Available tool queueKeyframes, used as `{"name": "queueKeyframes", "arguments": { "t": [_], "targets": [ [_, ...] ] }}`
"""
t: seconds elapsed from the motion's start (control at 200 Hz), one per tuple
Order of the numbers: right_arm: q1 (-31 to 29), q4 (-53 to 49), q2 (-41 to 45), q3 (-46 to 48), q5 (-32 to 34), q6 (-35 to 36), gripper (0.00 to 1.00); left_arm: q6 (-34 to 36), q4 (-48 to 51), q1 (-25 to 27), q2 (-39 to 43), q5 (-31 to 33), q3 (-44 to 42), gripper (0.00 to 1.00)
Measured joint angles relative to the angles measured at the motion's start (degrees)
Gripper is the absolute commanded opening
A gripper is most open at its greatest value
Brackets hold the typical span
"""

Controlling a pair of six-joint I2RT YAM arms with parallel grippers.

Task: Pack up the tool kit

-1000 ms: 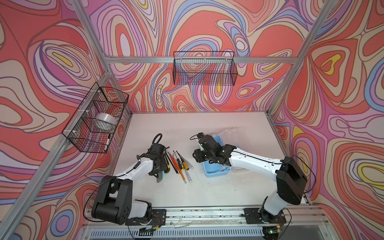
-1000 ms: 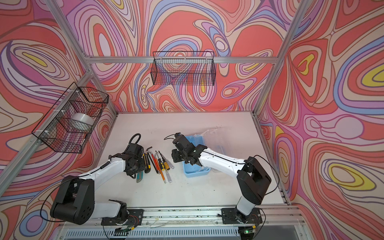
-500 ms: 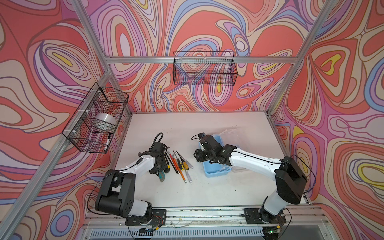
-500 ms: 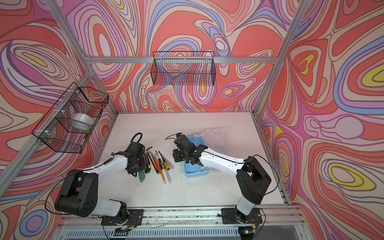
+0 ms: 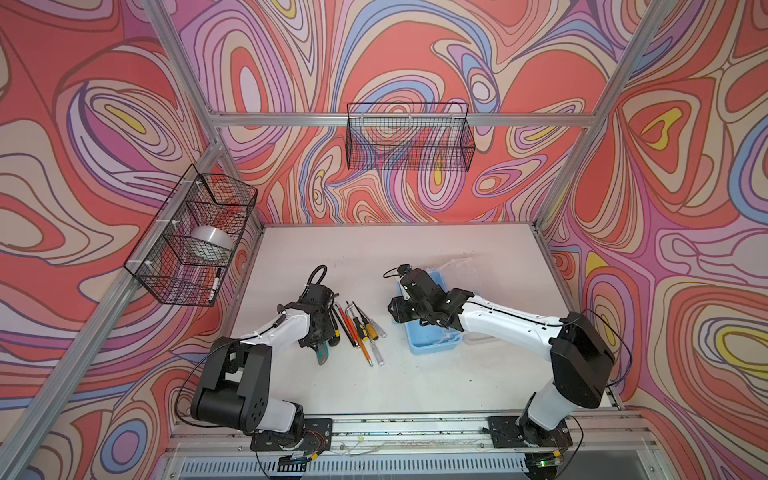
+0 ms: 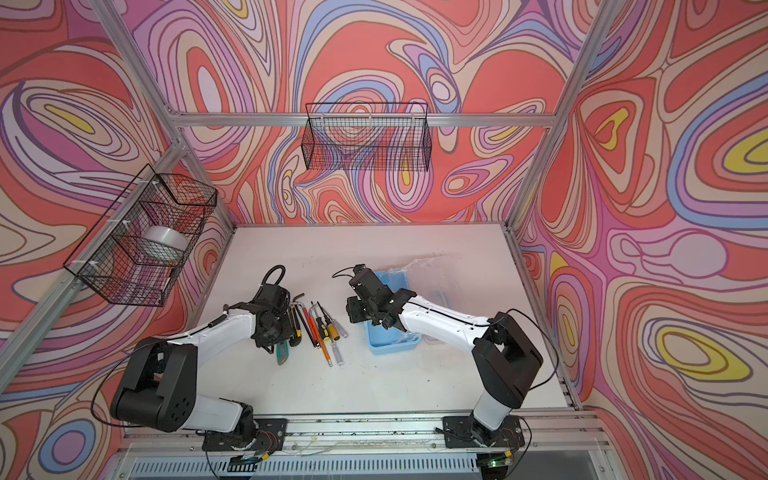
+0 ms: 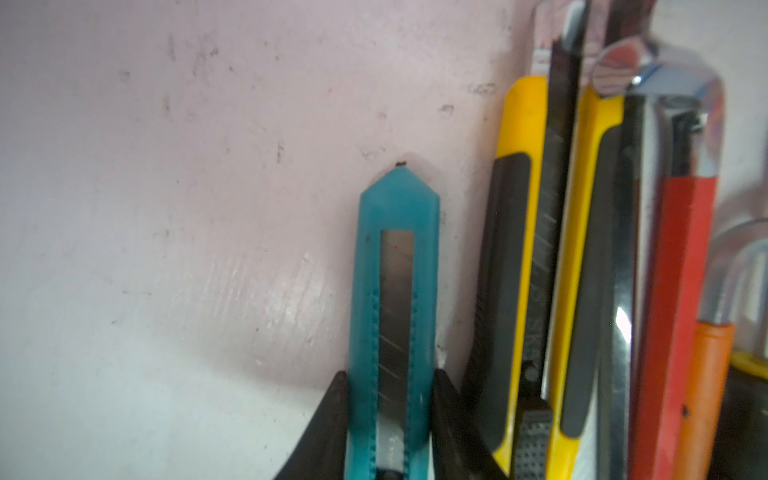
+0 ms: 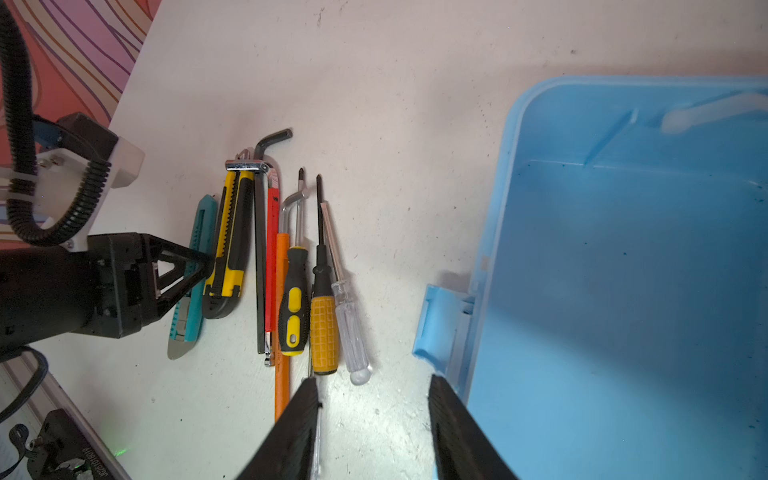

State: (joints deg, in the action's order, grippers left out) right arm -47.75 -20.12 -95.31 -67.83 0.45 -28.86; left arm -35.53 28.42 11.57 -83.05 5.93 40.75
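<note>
On the table [image 5: 415, 386], a row of tools [image 5: 361, 328] is lying left of the box [image 5: 436, 347]. A knife [image 7: 392, 291] is sitting at the row's left end, between the fingertips of the left gripper [image 7: 390, 374]. The right gripper [image 8: 372, 378] is hanging between row and box. One basket [image 5: 191, 245] is hanging on the left wall, another basket [image 5: 409, 141] at the back

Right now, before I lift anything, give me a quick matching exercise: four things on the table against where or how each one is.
Column A
1. teal utility knife
2. light-blue box
3. clear-handled screwdriver
4. right gripper

Column B
a. open, gripping nothing
b. between the fingers of the left gripper, lying on the table
c. the tool lying nearest the light-blue box
d. open-topped, interior bare where visible

Pairs: 1-b, 2-d, 3-c, 4-a
</note>
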Motion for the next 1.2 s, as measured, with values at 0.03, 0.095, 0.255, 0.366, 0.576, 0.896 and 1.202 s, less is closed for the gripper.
{"name": "queueKeyframes", "arguments": {
  "t": [0.03,0.095,0.255,0.366,0.576,0.896,1.202],
  "targets": [
    [0.04,0.0,0.0,0.04,0.0,-0.07,0.46,0.0,-0.02,0.0,0.0,0.0,0.0,0.31],
    [0.09,0.0,0.0,0.04,0.02,-0.17,0.45,0.0,0.0,0.0,0.02,0.02,0.0,0.29],
    [0.09,0.0,0.0,0.04,0.15,-0.22,0.46,0.0,0.02,0.0,0.31,0.02,0.0,0.26],
    [0.2,0.0,0.0,0.04,0.31,-0.39,0.46,-0.02,0.13,0.0,1.77,0.0,0.0,0.26],
    [1.75,0.5,0.07,1.11,0.63,-1.25,0.46,-0.28,1.75,0.0,8.61,-0.15,0.72,0.18],
    [6.64,0.7,5.77,4.42,0.7,-2.25,0.46,-2.43,5.14,1.81,20.11,-5.49,4.72,0.18],
    [12.74,-2.64,12.63,4.46,3.98,-0.15,0.47,-6.51,4.31,13.55,18.88,-7.8,12.44,0.17]
  ]
}}
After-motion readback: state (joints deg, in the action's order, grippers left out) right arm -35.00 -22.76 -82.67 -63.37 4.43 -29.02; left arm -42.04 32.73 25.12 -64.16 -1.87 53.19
